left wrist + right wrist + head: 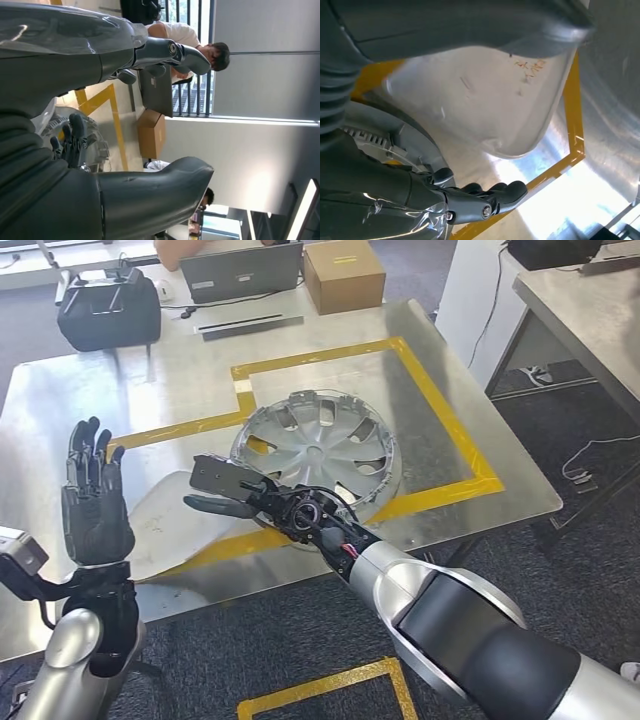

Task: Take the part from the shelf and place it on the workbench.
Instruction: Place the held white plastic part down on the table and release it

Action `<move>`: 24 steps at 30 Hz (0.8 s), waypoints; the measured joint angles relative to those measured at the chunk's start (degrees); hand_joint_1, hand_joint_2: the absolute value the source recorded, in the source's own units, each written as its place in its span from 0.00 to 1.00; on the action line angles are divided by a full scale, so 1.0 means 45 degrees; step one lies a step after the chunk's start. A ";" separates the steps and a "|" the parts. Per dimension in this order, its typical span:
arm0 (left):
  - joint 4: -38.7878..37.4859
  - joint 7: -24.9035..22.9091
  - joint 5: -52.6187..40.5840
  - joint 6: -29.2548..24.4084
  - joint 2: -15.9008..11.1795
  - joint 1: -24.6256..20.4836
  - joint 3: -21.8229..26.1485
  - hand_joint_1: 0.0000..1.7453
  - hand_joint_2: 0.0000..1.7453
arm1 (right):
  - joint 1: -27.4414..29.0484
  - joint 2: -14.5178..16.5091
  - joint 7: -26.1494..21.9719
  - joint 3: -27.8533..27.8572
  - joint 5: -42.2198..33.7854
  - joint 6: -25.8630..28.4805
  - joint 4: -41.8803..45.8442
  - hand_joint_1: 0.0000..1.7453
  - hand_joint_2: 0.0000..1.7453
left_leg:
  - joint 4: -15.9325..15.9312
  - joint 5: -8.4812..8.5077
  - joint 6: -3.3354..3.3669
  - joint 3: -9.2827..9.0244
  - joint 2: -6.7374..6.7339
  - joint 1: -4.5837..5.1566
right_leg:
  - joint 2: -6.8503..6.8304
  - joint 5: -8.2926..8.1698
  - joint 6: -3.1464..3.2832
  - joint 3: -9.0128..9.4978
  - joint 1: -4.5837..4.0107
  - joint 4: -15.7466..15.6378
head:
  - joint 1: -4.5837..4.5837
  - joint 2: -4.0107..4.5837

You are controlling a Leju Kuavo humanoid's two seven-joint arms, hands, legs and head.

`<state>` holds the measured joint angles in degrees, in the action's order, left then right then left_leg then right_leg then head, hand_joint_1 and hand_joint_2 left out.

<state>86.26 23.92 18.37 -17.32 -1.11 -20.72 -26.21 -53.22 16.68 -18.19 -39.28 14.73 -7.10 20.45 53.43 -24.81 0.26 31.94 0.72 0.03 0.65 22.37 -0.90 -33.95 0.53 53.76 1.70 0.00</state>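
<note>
Hubcap (pixel 317 440) flat on tabletop (pixel 90 400), straddling yellow tape (pixel 445 410). Right hand (pixel 226 490) beside its near rim, fingers extended, holding nothing. Left hand (pixel 94 500) raised, fingers apart, empty.

The robot's right arm (pixel 453 615) was a silver metal tube that widened into a black glossy shell near the shoulder, edged by a silver band. At its wrist, bare black mechanics showed: a round ring-shaped part, thin black cables and a small red wire. The right hand (pixel 226 490) was black, with a flat dark plate along its back and slim dark fingers (pixel 508 190) joined by a silver screw. The left hand (pixel 94 500) was black, segmented, on a silver rounded forearm (pixel 72 650) with a grey box beside the wrist.
</note>
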 joint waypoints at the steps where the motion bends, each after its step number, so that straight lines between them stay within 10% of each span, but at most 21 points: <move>1: -0.0010 -0.0001 -0.0001 -0.0007 0.0002 0.0000 0.0000 0.00 0.00 | 0.0000 0.0000 -0.0002 0.0000 -0.0002 0.0000 -0.0001 0.00 0.00 | 0.0000 0.0000 0.0000 -0.0003 0.0000 0.0000 | 0.0000 0.0000 0.0000 0.0003 0.0000 0.0000 | 0.0000 0.0000; 24: -0.0050 -0.0244 -0.0140 -0.0489 -0.0023 0.0089 0.0000 0.00 0.00 | 0.0017 -0.0087 -0.0968 0.0589 -0.2028 0.0269 0.0056 0.00 0.00 | 0.0000 0.0001 0.0000 -0.0073 -0.0010 -0.0001 | 0.0005 -0.0002 0.0001 0.0069 -0.0002 -0.0001 | 0.0000 0.0000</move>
<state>86.03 22.82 17.74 -19.52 -1.22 -20.32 -26.21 -53.14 16.28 -22.55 -36.63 5.60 -5.90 20.70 53.43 -24.81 0.26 31.61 0.68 0.03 0.67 22.36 -0.89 -33.64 0.52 53.75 1.70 0.00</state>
